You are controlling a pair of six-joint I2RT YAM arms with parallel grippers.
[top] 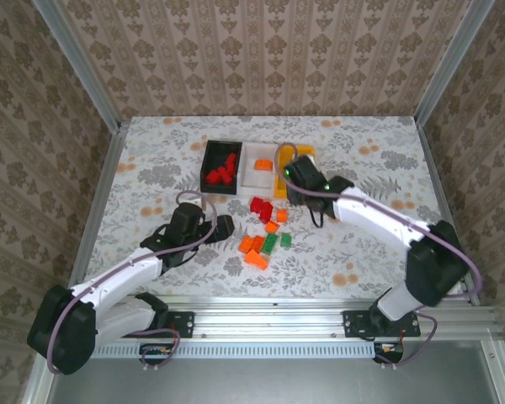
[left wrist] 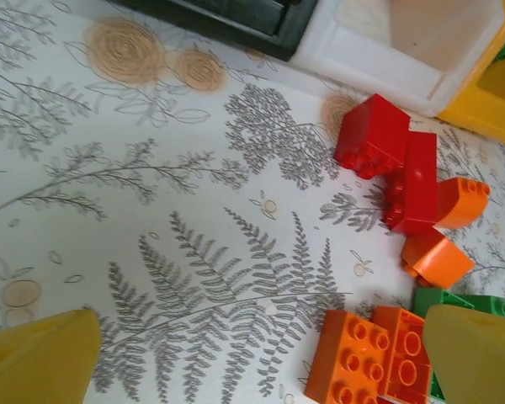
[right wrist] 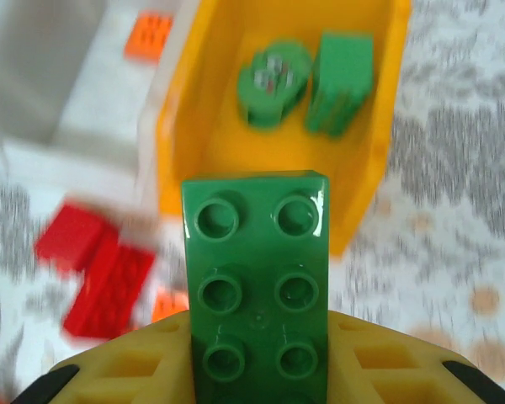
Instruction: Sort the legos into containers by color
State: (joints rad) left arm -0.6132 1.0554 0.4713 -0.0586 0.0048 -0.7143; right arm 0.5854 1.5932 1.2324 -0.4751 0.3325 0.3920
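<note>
Pinched in the right gripper [right wrist: 257, 364], a green plastic brick [right wrist: 257, 269] hangs before the yellow-orange bin [right wrist: 181, 118], likely needing advance, then release.

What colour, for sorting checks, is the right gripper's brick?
Green; the brick shows best in the right wrist view.

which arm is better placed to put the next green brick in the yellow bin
Right. The right gripper holds a green brick just short of the yellow bin; the left gripper is open, back by the loose pile.
</note>
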